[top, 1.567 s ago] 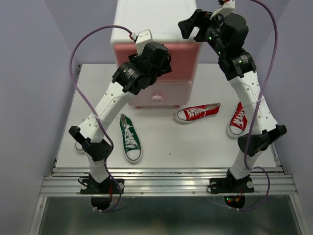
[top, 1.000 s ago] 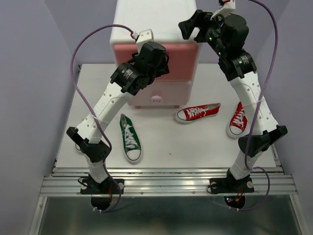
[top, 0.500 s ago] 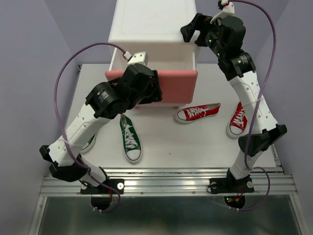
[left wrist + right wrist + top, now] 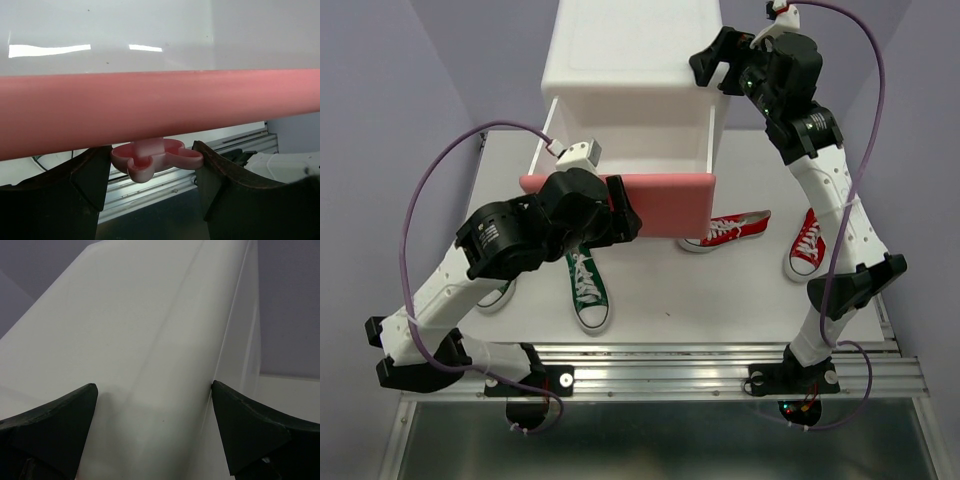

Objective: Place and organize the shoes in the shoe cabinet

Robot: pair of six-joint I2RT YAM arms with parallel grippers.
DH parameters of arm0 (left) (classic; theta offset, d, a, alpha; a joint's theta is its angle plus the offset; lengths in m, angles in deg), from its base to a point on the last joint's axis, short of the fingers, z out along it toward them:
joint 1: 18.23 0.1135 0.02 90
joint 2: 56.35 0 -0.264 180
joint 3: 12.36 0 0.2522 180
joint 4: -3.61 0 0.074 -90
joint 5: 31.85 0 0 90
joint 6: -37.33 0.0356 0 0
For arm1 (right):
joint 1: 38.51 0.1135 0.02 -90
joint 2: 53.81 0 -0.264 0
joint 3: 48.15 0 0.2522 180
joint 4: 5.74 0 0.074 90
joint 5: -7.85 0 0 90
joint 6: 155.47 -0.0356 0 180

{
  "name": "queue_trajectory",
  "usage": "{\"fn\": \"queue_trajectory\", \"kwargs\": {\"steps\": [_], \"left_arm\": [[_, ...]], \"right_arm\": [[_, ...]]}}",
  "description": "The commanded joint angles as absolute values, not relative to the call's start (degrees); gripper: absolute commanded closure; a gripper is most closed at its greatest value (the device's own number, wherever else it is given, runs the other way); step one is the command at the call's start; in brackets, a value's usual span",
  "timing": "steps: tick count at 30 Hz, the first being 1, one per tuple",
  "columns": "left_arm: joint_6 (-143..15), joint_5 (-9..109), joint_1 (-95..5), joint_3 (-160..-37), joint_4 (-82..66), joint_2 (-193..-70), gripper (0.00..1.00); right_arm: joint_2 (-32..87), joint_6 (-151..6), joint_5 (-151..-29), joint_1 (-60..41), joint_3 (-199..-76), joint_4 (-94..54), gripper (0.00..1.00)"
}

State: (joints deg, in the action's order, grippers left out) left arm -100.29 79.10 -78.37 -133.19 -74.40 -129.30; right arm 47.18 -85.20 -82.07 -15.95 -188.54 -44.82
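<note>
The white shoe cabinet point(image 4: 630, 60) stands at the back. Its upper pink drawer front point(image 4: 665, 200) is pulled far out toward me. My left gripper point(image 4: 620, 215) is shut on that drawer's pale pink bunny knob point(image 4: 155, 157), with a finger point(image 4: 90, 172) on each side. My right gripper point(image 4: 710, 60) is open and rests on the cabinet top point(image 4: 150, 340) at its right front corner. One green shoe point(image 4: 587, 285) lies at front left. The other green shoe point(image 4: 498, 296) is mostly hidden under my left arm. Two red shoes point(image 4: 725, 230) point(image 4: 807, 243) lie on the right. The lower drawer is hidden.
Purple walls close in the table on the left, right and back. A metal rail point(image 4: 660, 365) runs along the near edge by the arm bases. My left arm's purple cable point(image 4: 430, 200) loops over the left side.
My left gripper has pulled the upper drawer out toward the front, and the left arm has drawn back and down. The right arm and the shoes have stayed put.
</note>
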Motion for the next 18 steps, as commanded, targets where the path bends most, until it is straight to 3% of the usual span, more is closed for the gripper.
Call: {"fn": "queue_trajectory", "kwargs": {"steps": [1,6,12,14,15,18], "left_arm": [[-114.02,58.42,-83.43,-130.63,-74.40,-126.92,0.94],[-114.11,58.42,-86.34,-131.23,-74.40,-128.59,0.93],[-115.95,58.42,-87.31,-128.25,-74.49,-125.88,0.78],[-115.69,56.75,-87.49,-128.08,-74.49,-125.52,0.67],[-115.08,56.84,-87.49,-128.16,-74.49,-125.35,0.57],[-113.67,57.10,-87.58,-128.86,-74.49,-125.78,0.13]], "right_arm": [[50.69,-83.84,-84.52,-14.78,-185.75,-54.13,0.00],[50.69,-83.58,-84.08,-14.78,-185.31,-54.21,0.00],[50.25,-83.14,-83.47,-14.78,-184.61,-54.30,0.00],[50.25,-83.22,-83.47,-14.78,-184.43,-54.30,0.00],[50.16,-83.22,-83.47,-14.78,-184.26,-54.30,0.00],[50.16,-83.31,-83.20,-14.78,-184.43,-54.48,0.00]]}}
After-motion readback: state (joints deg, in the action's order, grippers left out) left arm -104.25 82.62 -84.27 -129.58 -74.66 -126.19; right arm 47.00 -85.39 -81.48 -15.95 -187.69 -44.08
